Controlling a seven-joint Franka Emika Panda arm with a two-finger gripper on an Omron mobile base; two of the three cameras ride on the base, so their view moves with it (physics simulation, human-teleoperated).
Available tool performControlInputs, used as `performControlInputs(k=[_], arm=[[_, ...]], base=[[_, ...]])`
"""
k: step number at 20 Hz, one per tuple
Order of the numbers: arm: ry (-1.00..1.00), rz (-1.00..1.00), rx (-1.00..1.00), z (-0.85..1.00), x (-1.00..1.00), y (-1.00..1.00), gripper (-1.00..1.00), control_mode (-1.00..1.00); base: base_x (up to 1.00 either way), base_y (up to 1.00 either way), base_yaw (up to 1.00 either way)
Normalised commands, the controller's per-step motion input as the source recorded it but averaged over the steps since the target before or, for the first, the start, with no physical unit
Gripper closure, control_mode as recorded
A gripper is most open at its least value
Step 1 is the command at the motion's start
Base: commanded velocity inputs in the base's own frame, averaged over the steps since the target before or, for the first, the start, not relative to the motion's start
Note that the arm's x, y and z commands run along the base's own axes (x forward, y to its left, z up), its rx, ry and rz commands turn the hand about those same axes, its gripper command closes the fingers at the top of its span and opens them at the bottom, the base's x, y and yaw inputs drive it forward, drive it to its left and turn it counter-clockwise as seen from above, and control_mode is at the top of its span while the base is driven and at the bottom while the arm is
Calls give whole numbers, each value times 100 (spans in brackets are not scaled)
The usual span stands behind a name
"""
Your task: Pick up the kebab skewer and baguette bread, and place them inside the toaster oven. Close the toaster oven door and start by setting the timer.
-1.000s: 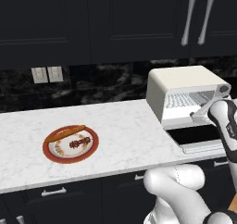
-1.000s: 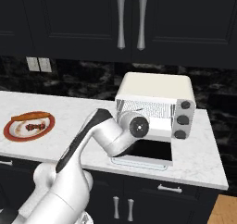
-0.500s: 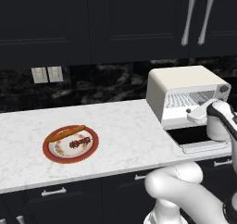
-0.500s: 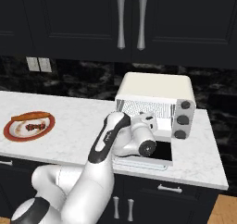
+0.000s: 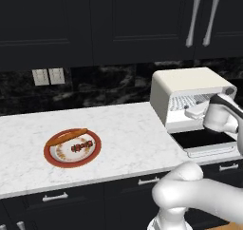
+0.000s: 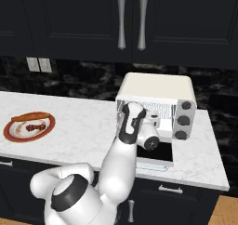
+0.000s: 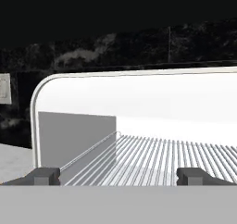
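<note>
The toaster oven (image 5: 190,98) stands at the right end of the white marble table (image 5: 128,134), close to the dark stone back wall. Its door (image 5: 204,141) is folded down flat in front of it, dark glass facing up, and the wire rack (image 7: 171,160) inside is bare. In the right base view the oven (image 6: 155,91) shows three round knobs (image 6: 184,113) stacked on its right face.

The gripper (image 7: 116,176) sits just in front of the oven's open mouth, above the lowered door, pointing into the chamber. Its two dark fingertips (image 7: 44,176) are spread wide apart with nothing between them. In the left base view the white wrist (image 5: 219,117) hangs at the oven's front, and the arm (image 6: 123,159) rises from the base in the right base view.

Well apart from the oven, toward the left end of the table, a red-rimmed plate (image 5: 52,155) holds both foods. The baguette (image 5: 66,137) lies along the plate's far edge, slightly angled. The kebab skewer (image 5: 81,146) rests just beside it, nearer the plate's middle. Neither is touched by the gripper.

Two pale wall outlets (image 5: 49,76) sit on the back wall above the plate, and dark cabinets with silver handles (image 5: 201,17) hang overhead.
</note>
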Motion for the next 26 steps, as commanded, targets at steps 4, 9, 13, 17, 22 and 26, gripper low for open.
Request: performControlInputs(k=[4,9,13,17,22,26], arm=[[0,0,6,-18,61,-28,-100,-100],[0,0,0,-31,47,-16,-100,-100],[-2,0,-4,-23,33,-7,-100,-100],[0,0,-3,-17,28,-1,-100,-100],[0,0,-3,-46,7,-10,-100,-100],[1,0,-6,-73,-55,-33,-100,-100]], base=[[0,0,0],[0,0,0],[0,0,0],[0,0,0],[0,0,0],[0,0,0]])
